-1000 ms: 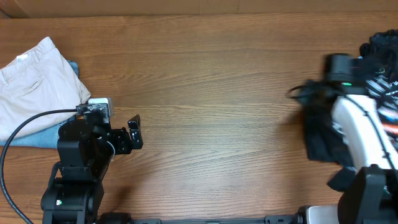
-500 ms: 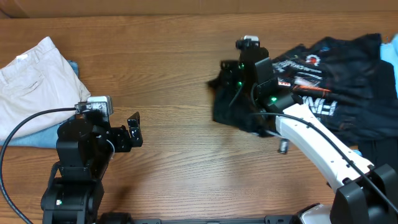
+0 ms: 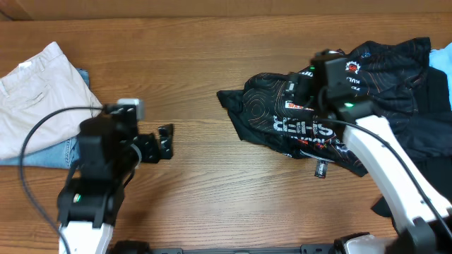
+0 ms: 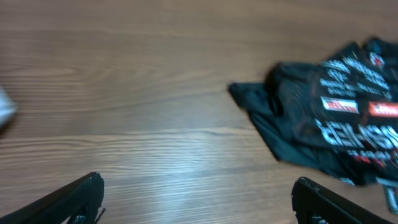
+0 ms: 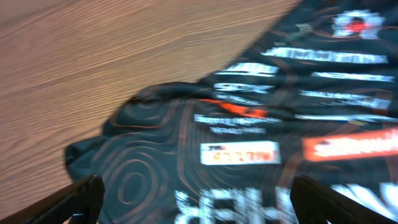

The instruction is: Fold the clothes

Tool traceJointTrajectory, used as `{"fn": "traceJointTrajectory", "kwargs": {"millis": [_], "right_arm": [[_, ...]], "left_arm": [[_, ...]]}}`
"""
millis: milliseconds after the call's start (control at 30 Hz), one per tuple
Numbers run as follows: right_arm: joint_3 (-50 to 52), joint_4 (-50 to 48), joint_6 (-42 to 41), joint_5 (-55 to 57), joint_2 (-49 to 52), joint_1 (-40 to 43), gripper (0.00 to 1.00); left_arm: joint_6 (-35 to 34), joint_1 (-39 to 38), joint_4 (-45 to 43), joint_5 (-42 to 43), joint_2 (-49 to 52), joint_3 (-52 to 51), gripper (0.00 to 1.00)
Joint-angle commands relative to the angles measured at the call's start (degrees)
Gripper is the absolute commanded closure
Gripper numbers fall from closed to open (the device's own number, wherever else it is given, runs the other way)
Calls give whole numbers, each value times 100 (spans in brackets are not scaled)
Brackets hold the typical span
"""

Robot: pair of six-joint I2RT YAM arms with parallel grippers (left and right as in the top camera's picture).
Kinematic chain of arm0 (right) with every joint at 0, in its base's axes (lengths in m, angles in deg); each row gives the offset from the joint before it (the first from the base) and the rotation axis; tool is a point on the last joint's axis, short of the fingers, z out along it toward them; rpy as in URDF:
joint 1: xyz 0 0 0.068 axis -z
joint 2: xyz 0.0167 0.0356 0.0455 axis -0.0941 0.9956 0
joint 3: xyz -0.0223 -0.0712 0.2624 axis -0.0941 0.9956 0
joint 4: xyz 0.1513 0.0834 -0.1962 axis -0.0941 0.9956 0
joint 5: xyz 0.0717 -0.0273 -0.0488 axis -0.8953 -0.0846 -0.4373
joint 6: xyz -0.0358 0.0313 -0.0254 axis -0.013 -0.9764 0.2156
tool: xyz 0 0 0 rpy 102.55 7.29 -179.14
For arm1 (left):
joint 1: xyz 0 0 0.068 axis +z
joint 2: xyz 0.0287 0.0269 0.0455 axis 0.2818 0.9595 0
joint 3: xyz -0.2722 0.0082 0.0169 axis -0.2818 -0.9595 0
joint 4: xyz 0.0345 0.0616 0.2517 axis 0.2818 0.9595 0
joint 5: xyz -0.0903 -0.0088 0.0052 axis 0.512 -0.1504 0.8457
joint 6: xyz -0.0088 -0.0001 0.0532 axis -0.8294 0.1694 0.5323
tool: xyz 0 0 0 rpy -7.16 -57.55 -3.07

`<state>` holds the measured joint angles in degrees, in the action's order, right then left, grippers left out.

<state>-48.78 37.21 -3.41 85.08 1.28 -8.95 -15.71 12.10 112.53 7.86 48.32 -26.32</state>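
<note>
No fold is seen yet: the jersey is heaped crumpled right of centre on the table. The left gripper and right gripper are spread wide, empty; all folding is left.

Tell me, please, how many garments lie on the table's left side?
2: beige trousers at the left edge, and blue jeans mostly hidden beneath them; more could lie underneath.

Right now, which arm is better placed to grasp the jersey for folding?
Right, probably: the right fingers stand open directly over the jersey; the left fingers are open too, but over bare table, apart from the cloth.
</note>
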Motion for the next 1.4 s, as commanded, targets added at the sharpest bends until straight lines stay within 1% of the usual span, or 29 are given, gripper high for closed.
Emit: {"fn": "traceJointTrajectory", "kwargs": {"millis": [0, 100, 233, 333, 567, 867, 1033, 1100, 1133, 1200, 1233, 1300, 1333, 1367], "right_arm": [[-197, 264, -61, 262, -592, 181, 0], [-197, 551, -59, 262, -931, 367, 0], [-197, 896, -59, 262, -1335, 546, 0], [-197, 1080, -57, 262, -1523, 632, 0], [-197, 1419, -57, 260, -1626, 660, 0], [-197, 1576, -57, 260, -1626, 660, 0], [-197, 1637, -59, 260, -1626, 660, 0], [-197, 1644, -57, 260, -1626, 660, 0], [-197, 1648, -57, 260, -1626, 660, 0], [-197, 1650, -57, 260, -1626, 660, 0], [-197, 1652, -57, 260, -1626, 660, 0], [-197, 1659, -57, 260, -1626, 660, 0], [-197, 1663, -57, 262, -1626, 660, 0], [-197, 1670, -57, 262, -1626, 660, 0]], "left_arm": [[35, -525, -236, 334, 570, 144, 0], [-286, -1060, -514, 334, 1132, 144, 0], [-1058, -1674, -955, 352, 1934, 144, 0], [-1543, -2020, -1353, 623, 2511, 144, 0], [-2944, -2540, -2157, 634, 3751, 144, 1], [-4341, -2933, -3379, 612, 5014, 144, 8], [-4496, -3088, -4135, 584, 5423, 144, 18], [-4741, -3117, -4336, 560, 5552, 144, 24], [-4837, -3119, -4395, 560, 5587, 144, 30], [-4929, -3128, -4505, 549, 5637, 144, 47], [-4927, -3128, -4518, 525, 5637, 144, 60], [-4922, -3121, -4546, 505, 5633, 146, 94], [-4922, -3104, -4546, 505, 5633, 151, 96], [-4872, -3084, -4544, 507, 5633, 151, 96]]}}
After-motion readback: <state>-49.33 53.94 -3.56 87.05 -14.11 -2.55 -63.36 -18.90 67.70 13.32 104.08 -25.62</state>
